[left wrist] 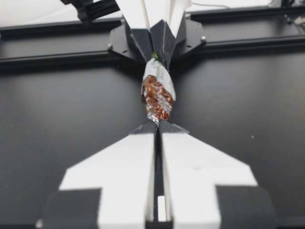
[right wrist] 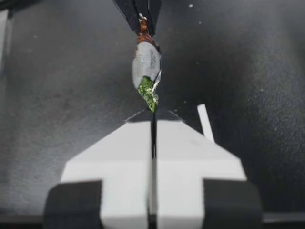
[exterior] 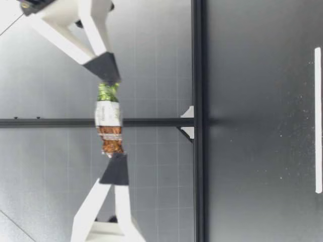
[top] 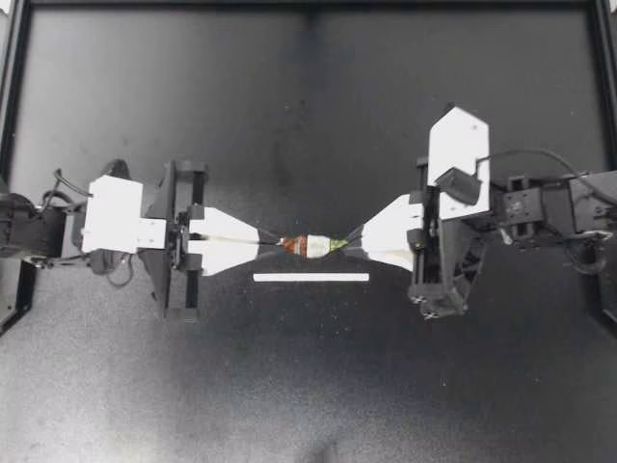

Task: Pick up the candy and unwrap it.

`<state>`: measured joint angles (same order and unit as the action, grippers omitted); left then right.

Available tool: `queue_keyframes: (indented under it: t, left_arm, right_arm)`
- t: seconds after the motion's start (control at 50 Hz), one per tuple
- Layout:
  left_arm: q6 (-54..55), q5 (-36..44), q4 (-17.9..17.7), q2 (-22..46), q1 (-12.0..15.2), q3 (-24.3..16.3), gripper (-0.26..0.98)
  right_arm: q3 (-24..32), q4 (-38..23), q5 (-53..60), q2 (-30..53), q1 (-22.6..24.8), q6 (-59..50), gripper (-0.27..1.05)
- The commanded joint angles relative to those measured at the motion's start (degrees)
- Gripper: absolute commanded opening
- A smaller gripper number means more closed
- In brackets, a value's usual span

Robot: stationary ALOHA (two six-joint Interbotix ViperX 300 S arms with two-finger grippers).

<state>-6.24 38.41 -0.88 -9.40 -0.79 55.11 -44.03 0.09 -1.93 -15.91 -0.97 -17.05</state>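
Candy: held in the air, stretched lengthwise between the two grippers. In the low view it is seen lifted clear of the table.
Left gripper: clamped on the brown twisted end of the candy, with both fingers pressed onto the foil.
Right gripper: clamped on the green twisted end of the candy, opposite the left gripper.
Wrapper: the white middle band is wound round the candy and both end twists appear tight. No bare sweet is exposed.
Done: the pick-up is judged complete, with the candy gripped at both ends.
Left to do: the unwrapping itself. The twists are judged to need pulling or counter-turning loose before the foil can be opened.
White strip: laid flat on the table, under and just to one side of the candy and parallel to it. It is touched by neither gripper.
Frame rails: well apart from the candy.
Open room: bare table is seen on every side of the candy. A pull outward along the candy's length is judged unobstructed.
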Motion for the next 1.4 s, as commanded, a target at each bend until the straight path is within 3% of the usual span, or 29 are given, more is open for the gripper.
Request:
queue_keyframes:
  t: [0.0,0.34,0.5,0.6,0.8,0.86,1.04,1.18,1.38]
  left_arm:
    - [-0.62,0.0,0.0,-0.35,-0.09,-1.76,-0.16]
    - [-4.66,-0.09,0.0,-0.62,0.0,-1.23,-0.16]
    - [-8.53,-0.09,-0.62,-0.79,-0.09,-1.32,-0.16]
    - [-10.55,-0.18,-1.23,-0.88,0.0,-1.32,-0.16]
    - [-14.94,-0.18,-1.32,-1.05,-0.09,-1.41,-0.16]
    - [-17.31,-0.18,-1.05,-1.32,0.0,-1.49,-0.16]
    - [-27.77,-0.18,-0.44,-2.72,-0.09,-1.23,-0.16]
    - [-38.23,-0.18,2.37,-4.04,-0.26,-1.23,-0.16]
    - [-51.94,-0.18,5.19,-4.48,-1.05,-0.53,-0.16]
  right_arm:
    - [2.11,-1.32,0.7,0.09,0.35,0.35,-0.17]
    - [1.67,-3.78,1.49,-0.53,0.35,4.48,-0.16]
    - [1.67,-3.87,2.29,-0.09,0.53,6.94,-0.09]
    - [1.49,-3.87,2.64,0.26,0.53,7.56,0.04]
    - [0.0,-4.04,5.8,0.53,0.53,8.79,0.5]
    - [-0.97,-4.04,8.0,0.09,0.53,8.96,0.58]
    - [-4.66,-1.32,18.63,-2.55,-0.53,7.03,0.58]
    - [-6.24,2.99,24.26,-2.99,-2.64,1.32,0.58]
    - [-5.62,-1.49,26.63,-1.05,-3.25,-10.2,0.58]
